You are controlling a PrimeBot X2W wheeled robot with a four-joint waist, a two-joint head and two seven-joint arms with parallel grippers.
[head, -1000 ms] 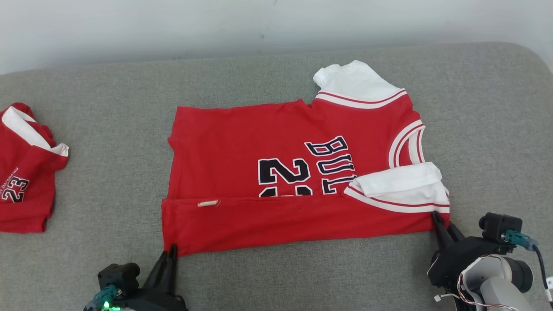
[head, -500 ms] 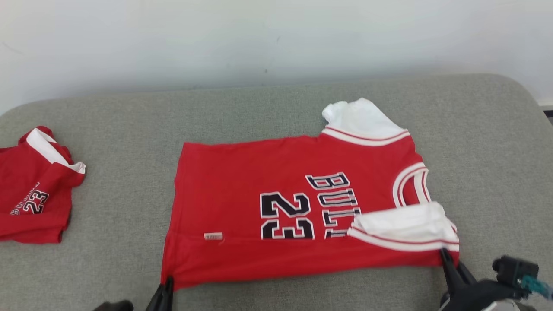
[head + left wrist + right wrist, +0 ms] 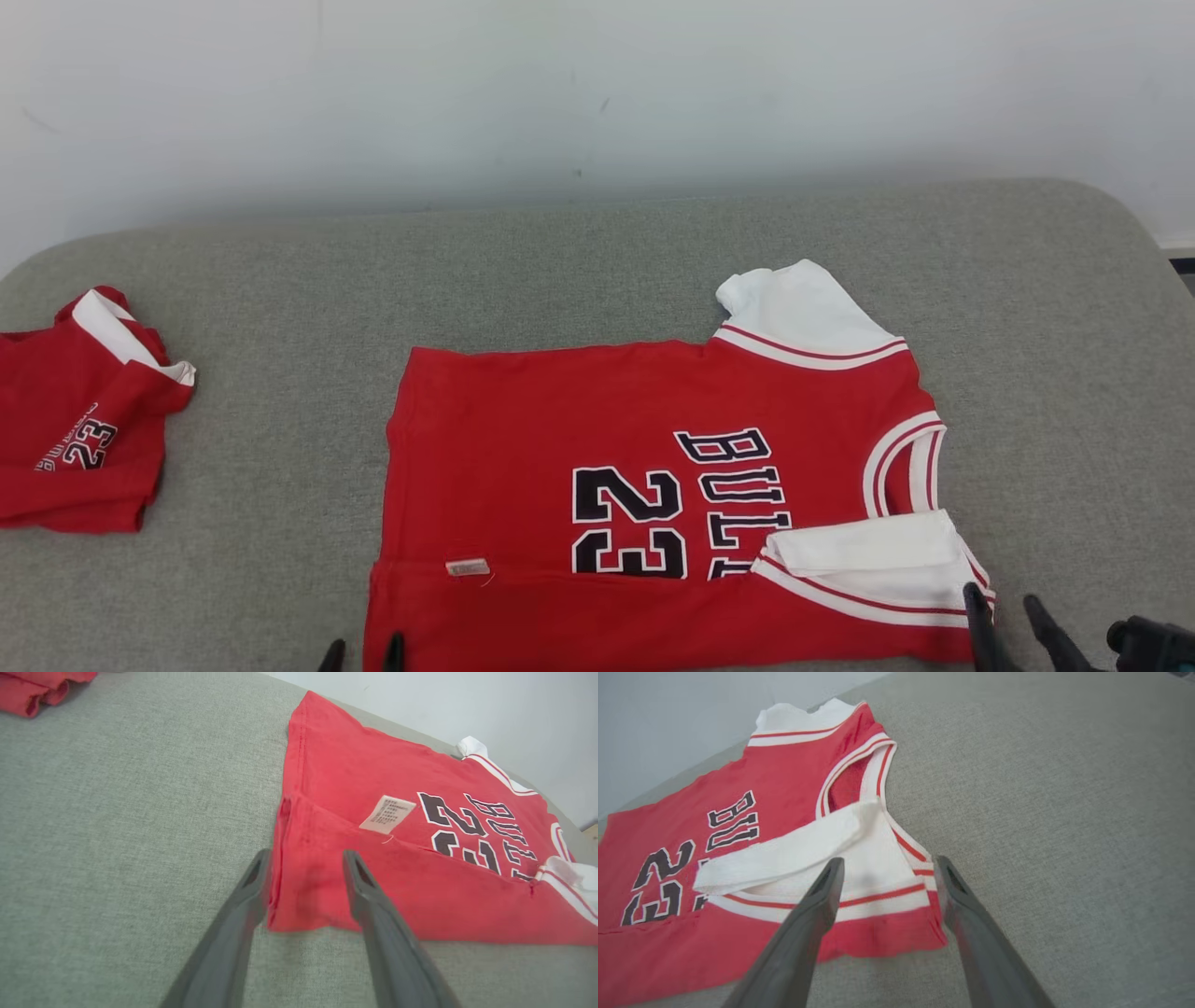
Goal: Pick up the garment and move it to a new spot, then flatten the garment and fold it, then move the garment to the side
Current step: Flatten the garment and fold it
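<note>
L gripper (image 3: pixel 306 858): fingers parted, nothing pinched. They straddle the near-left corner of the jersey (image 3: pixel 579 420), one finger along the cloth's side edge and the other over the red. R gripper (image 3: pixel 889 861): fingers spread wide too, empty, with the tips over the near-right corner beside the white sleeve (image 3: pixel 798 854), which lies turned in across the chest.

Between the two corners the jersey's near long edge is doubled back as a strip onto the body. The care label (image 3: pixel 387 814) shows past that strip's inner edge, and the bottom of the "23" is partly covered. The far sleeve (image 3: pixel 794 303) sticks out past the far edge, unfolded. The jersey lies flat, mid-right on the grey cushion (image 3: pixel 280 280), collar to the robot's right. A second red garment (image 3: pixel 75 439) sits bunched well apart at the left.

Step in hand, as I read it: folding, with the near lengthwise fold laid and both corners free. Next prob. calls for reaching to the far edge w/ both grippers, pinching hem corner and far sleeve together, and bringing them toward the robot evenly so the strip underneath isn't dragged.
</note>
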